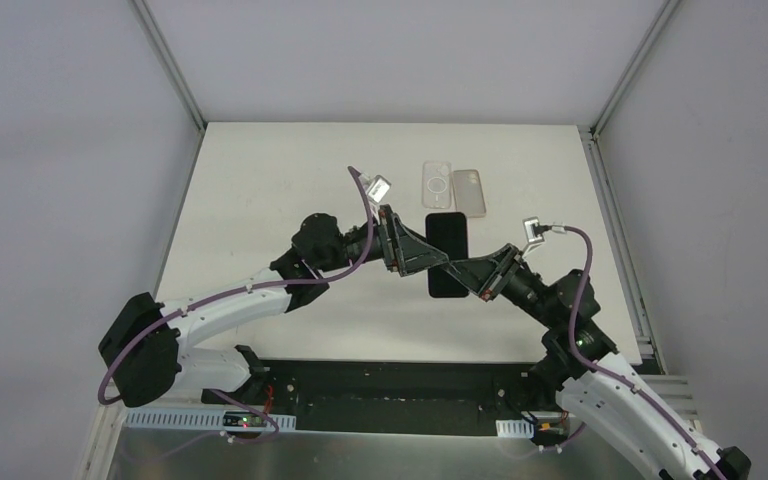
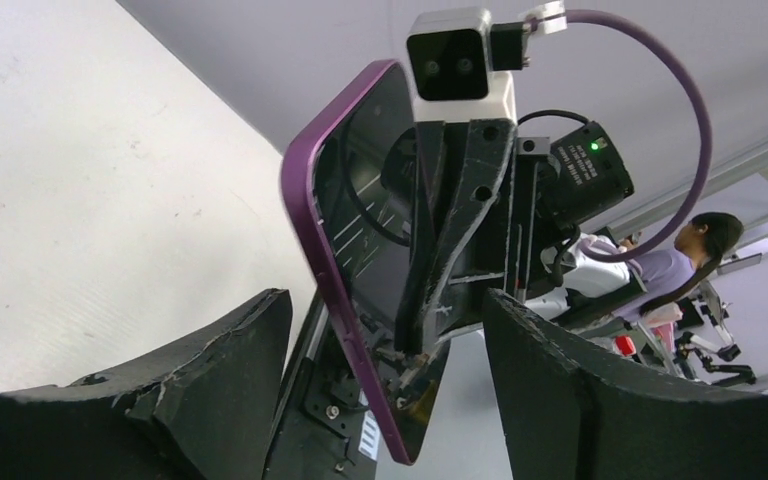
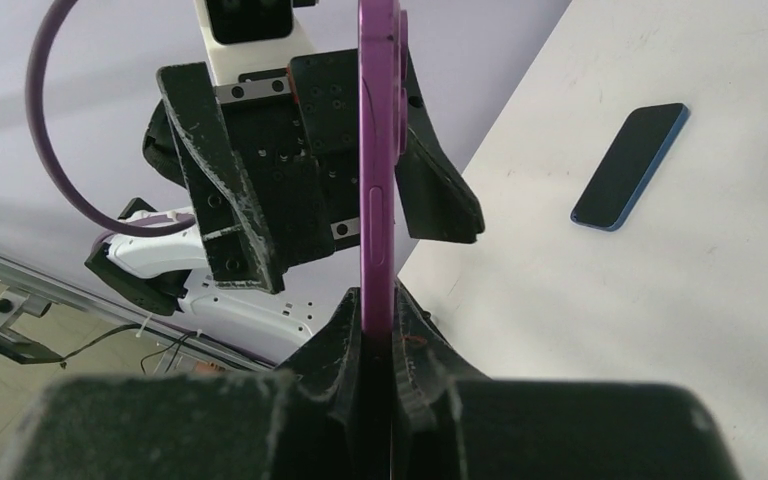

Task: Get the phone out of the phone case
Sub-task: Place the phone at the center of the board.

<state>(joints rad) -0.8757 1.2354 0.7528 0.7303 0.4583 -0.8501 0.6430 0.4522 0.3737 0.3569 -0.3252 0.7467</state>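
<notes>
Bare phone with a purple frame is held off the desk (image 1: pixel 260 200) near mid-desk and edge-on to the right wrist camera. Right jaws are pinched onto one end of it. Left jaws stand wide, one finger (image 2: pixel 210 390) on each side of the other end; cannot tell if they touch. Around: second phone (image 3: pixel 630 165), blue-rimmed with a dark screen, lies flat on the desk beyond the held one and apart from it. Farther back lie a clear case (image 1: pixel 437 184) with a ring mark and, just beside it on the right, a pinkish case (image 1: pixel 470 193), both flat. From the left wrist, the right arm's black fingers and white camera block (image 2: pixel 458 62) crowd behind the phone and hide its far side. A purple cable (image 2: pixel 698 110) loops over them. A seated person (image 2: pixel 690 265) shows in the background, off the desk. Phone frame is smooth, glossy, round-cornered, with a raised side button. Screen is black and mirror-like. Fingers are matt black, rough, chipped pale at the edges. Desk is white, matt, faintly speckled.
</notes>
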